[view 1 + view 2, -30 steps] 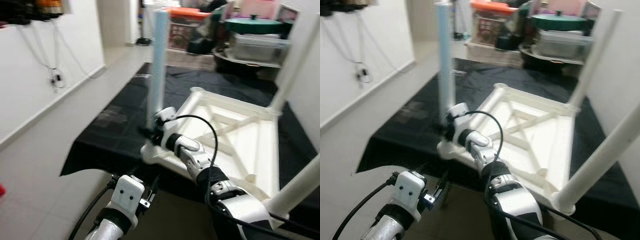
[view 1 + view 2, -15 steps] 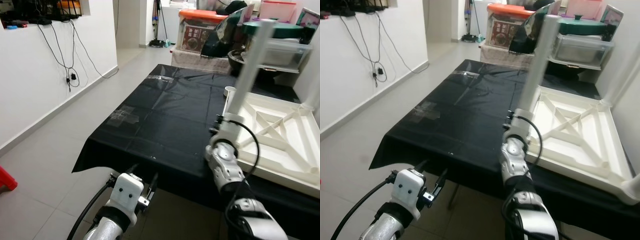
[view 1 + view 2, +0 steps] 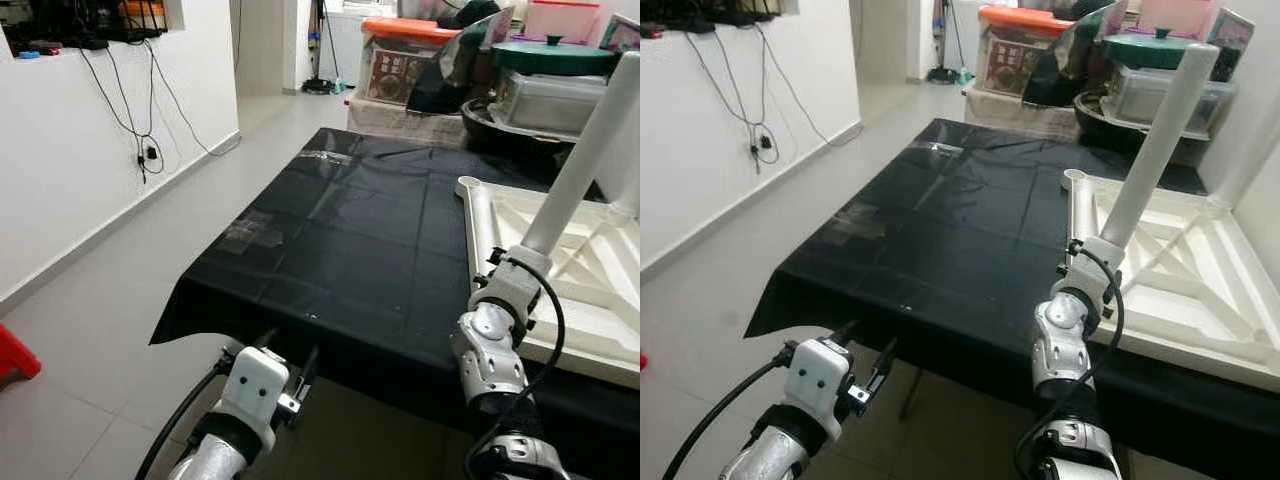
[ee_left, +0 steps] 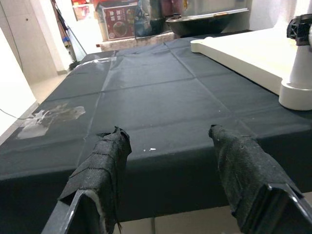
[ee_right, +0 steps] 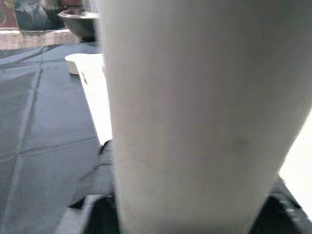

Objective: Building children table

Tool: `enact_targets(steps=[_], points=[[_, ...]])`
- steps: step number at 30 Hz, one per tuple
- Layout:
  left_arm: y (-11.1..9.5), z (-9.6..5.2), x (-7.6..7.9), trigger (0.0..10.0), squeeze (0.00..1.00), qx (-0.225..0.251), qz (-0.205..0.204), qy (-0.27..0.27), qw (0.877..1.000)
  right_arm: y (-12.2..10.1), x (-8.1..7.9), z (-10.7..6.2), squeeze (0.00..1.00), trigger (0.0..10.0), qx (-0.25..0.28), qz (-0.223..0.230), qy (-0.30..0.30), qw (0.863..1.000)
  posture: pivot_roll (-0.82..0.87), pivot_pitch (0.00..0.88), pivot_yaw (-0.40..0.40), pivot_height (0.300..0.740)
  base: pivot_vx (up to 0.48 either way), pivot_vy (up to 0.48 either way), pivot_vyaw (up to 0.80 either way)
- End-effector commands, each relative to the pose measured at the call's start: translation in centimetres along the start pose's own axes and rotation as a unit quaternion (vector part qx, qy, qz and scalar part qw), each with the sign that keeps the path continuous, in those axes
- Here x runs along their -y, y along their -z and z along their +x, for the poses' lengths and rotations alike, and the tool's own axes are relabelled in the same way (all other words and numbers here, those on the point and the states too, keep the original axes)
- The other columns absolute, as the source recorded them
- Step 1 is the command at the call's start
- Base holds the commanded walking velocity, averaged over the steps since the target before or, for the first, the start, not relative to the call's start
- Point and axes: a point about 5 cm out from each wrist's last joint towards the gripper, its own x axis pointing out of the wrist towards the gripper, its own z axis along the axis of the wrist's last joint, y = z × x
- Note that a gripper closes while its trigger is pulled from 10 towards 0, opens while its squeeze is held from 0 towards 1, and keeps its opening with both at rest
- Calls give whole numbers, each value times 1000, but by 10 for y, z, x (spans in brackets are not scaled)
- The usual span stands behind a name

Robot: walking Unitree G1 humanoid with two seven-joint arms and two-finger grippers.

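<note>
Nearest first: left gripper (image 4: pixel 165 170) hanging just off the near edge of the black-covered table (image 3: pixel 330 240), fingers (image 4: pixel 105 161) spread wide, nothing between them, doing no work. Fine where it is, and any drift forward would probably carry it over the table, clear of the cloth.

A bit further in, right gripper (image 3: pixel 1092 262) up at the near right part of the table, wrapped around the base of a white table leg (image 3: pixel 1155 135). Looks clamped on it going by the wrist view, with the leg right between the fingers, though the fingertips themselves stay hidden behind the tube. Leg upright, standing in the tabletop's near left corner.

Just past that, the upside-down white tabletop (image 3: pixel 1185 275) lying flat along the right side of the cloth, ribs facing up, with one corner socket (image 3: pixel 1073 178) showing at its far left corner.

Stuff that could go sideways, judging from here:
- Held low like that, lots of leverage on the grip. Could easily twist or slip out.
- Sideways shove on the tabletop might slide it across the slick cloth toward the right edge.
</note>
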Motion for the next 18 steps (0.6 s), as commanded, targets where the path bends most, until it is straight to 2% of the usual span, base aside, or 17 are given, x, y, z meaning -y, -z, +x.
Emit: enact_targets(steps=[1, 2, 3, 4, 5, 8, 10, 12, 14, 16, 18], points=[[5, -1, 1, 10000, 0, -10, -1, 4, 1000, 8, 16, 5, 1000, 10000, -11, -16, 30, 999, 116, 0, -69, 740, 0, 0, 0], [5, -1, 1, 10000, 0, -10, -1, 4, 1000, 7, 14, 2, 1000, 10000, -6, -16, 21, 1000, 117, 0, -71, 740, 0, 0, 0], [5, -1, 0, 10000, 0, -11, -1, 4, 1000, 6, 11, -3, 529, 10000, 3, -23, 8, 1000, 114, 0, -63, 740, 0, 0, 0], [5, -1, 0, 10000, 0, -11, -1, 4, 1000, 6, 11, -3, 529, 10000, 3, -23, 8, 1000, 114, 0, -63, 740, 0, 0, 0], [6, 0, 0, 10000, 0, -11, -1, 4, 1000, 5, 9, -7, 0, 10000, 8, -29, 1, 1000, 114, 0, -63, 740, 0, 0, 0], [6, 0, -1, 10000, 0, -12, -2, 4, 1000, 4, 8, -15, 0, 10000, 24, -36, -25, 999, 111, 0, -64, 740, 0, 0, 0], [7, 0, -1, 10000, 0, -14, -2, 4, 1000, 3, 10, -29, 0, 10000, 47, -50, -61, 996, 107, 0, -64, 740, 0, 0, 0], [7, 0, -1, 10000, 0, -14, -2, 4, 1000, 3, 10, -29, 0, 10000, 47, -50, -61, 996, 107, 0, -64, 740, 0, 0, 0], [9, 0, -1, 10000, 0, -20, -2, 5, 1000, 8, 22, -46, 0, 10000, 51, -66, -99, 992, 99, 0, -59, 740, 0, 0, 0], [9, 0, -1, 10000, 0, -20, -2, 5, 1000, 8, 22, -46, 0, 10000, 51, -66, -99, 992, 99, 0, -59, 740, 0, 0, 0], [10, 0, -1, 10000, 0, -22, -2, 7, 1000, 16, 30, -60, 0, 10000, 32, -63, -135, 988, 96, 0, -55, 740, 0, 0, 0]])
